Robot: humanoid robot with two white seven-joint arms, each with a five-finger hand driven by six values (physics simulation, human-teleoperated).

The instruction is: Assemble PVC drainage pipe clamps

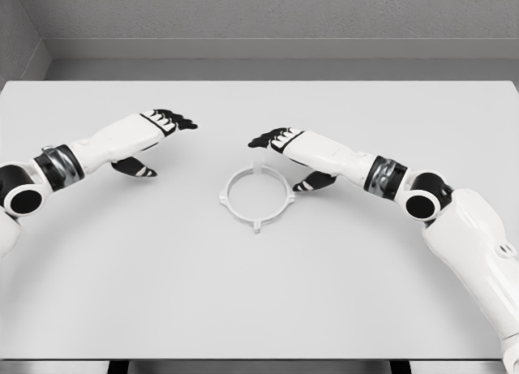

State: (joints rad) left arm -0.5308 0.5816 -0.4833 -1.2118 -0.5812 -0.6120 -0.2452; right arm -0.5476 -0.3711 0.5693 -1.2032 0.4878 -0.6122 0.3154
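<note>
Nearest the camera, the pale grey worktop [162, 293] runs bare from its front edge, with the right arm's white upper segments coming in along the lower right edge and the left arm's black elbow joint at the far left.

Further in, near the middle of the worktop, lies the pipe clamp [256, 197]. It is a thin white ring lying flat, open through its centre so the worktop shows inside it. Small square tabs stick out from its rim at the near side, the left and the right, and at the far side a pale, faintly translucent upright piece rises from the ring. The ring casts only a faint shadow.

Just behind and to the right of the clamp is the right hand [280, 143], palm down, its black fingertips stretched out flat toward the left and holding nothing; its thumb hangs below, close to the clamp's right edge, though contact cannot be told. The upright piece of the clamp stands just under those fingertips.

Well apart on the left, the left hand [158, 131] also hovers palm down, fingers extended to the right and loose, thumb dropped beneath, holding nothing.

Beyond both hands the worktop ends at a grey wall [268, 17].
</note>
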